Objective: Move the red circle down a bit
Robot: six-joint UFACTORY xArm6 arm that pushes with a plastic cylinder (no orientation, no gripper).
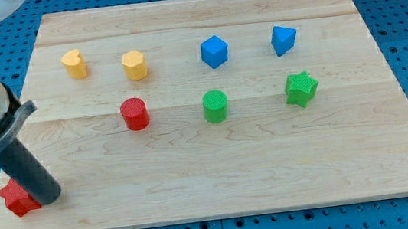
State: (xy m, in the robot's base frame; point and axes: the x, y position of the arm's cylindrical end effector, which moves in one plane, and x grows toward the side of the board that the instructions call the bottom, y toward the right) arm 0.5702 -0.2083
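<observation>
The red circle [134, 113] stands upright on the wooden board [218, 167], left of centre. My tip [48, 197] is at the view's lower left, well below and left of the red circle. It is right beside a red star block [17, 198], which the rod partly hides.
A yellow heart block [74, 64] and a yellow hexagon block [134, 64] lie above the red circle. A green circle [215, 105] and a green star [301, 88] lie to its right. Two blue blocks [214, 52] [283, 39] lie at the upper right.
</observation>
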